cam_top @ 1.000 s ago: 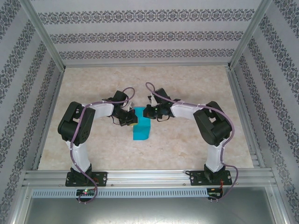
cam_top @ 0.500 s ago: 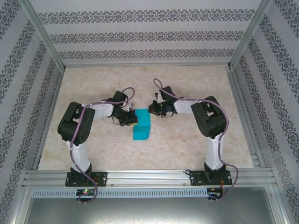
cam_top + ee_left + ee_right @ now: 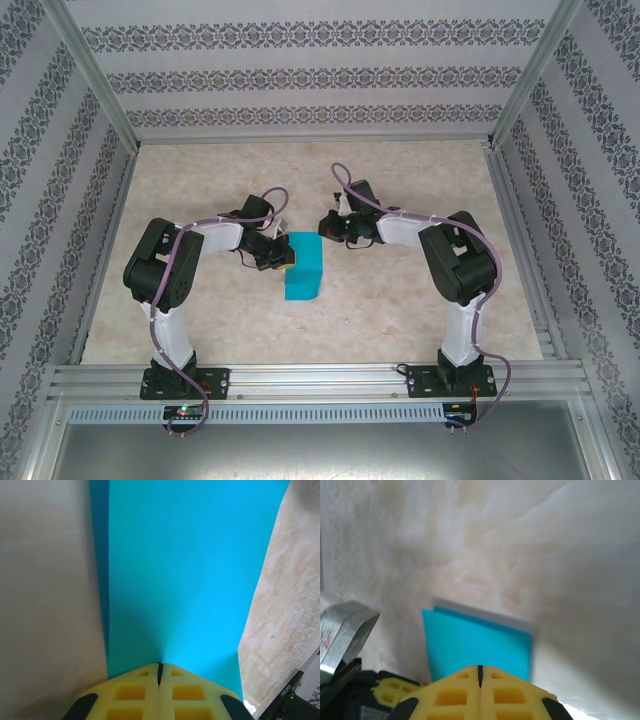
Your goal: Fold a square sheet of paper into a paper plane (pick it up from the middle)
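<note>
From above, your left gripper (image 3: 285, 263) is sitting at the paper's (image 3: 303, 272) left edge with its fingers drawn together, just where it was a second ago. The paper, folded to a narrow rectangle, is lying bent on the table (image 3: 400, 310) directly right of that gripper and has not shifted. Your right gripper (image 3: 324, 228) is the part that is changing. A second ago it was hanging over the paper's far right corner. Now it is standing just off that corner, with its wrist drawn toward the far side, and more of the corner is showing.

In the left wrist view, your yellow fingers (image 3: 135, 690) are pressing together with only a thin seam between them. The paper is spreading straight ahead from the tips, with table on both sides. You cannot tell whether any of the sheet is caught in the seam.

In the right wrist view, your fingers (image 3: 510, 695) are likewise closing tight, gripping nothing. The paper is lying just ahead of the tips, its far edge blurred, with bare table beyond it.
</note>
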Robot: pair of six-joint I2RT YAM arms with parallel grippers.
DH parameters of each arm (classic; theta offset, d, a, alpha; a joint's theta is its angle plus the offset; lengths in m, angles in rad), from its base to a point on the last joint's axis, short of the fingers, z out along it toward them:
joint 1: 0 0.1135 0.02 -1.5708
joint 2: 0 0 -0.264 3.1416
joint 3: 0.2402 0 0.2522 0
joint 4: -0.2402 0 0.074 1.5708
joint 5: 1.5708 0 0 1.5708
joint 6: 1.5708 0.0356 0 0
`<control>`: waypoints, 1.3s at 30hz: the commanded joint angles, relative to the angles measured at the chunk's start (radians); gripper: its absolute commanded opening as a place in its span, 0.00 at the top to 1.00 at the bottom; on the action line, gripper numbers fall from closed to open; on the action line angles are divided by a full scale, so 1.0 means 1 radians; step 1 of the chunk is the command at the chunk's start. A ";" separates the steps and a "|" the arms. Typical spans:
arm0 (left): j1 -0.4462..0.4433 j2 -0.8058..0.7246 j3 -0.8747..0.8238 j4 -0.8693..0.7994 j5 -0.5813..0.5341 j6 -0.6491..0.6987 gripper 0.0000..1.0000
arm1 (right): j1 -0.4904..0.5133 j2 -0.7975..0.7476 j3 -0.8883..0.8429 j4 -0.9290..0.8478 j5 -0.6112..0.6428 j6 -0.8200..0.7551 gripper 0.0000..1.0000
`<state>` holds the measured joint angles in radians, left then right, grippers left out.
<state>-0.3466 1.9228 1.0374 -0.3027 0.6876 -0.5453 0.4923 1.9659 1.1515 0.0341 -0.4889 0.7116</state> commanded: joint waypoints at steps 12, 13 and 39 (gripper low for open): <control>-0.012 0.148 -0.113 -0.159 -0.260 0.010 1.00 | -0.084 0.135 0.071 -0.021 0.046 0.055 1.00; -0.012 0.148 -0.112 -0.159 -0.260 0.010 1.00 | -0.099 0.125 0.068 -0.022 0.049 0.057 1.00; -0.012 0.156 -0.101 -0.151 -0.265 0.002 1.00 | 0.137 -0.049 -0.162 -0.019 -0.063 0.134 1.00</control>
<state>-0.3458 1.9228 1.0363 -0.2989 0.6895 -0.5461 0.6182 1.8954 1.0134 -0.0025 -0.5320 0.8234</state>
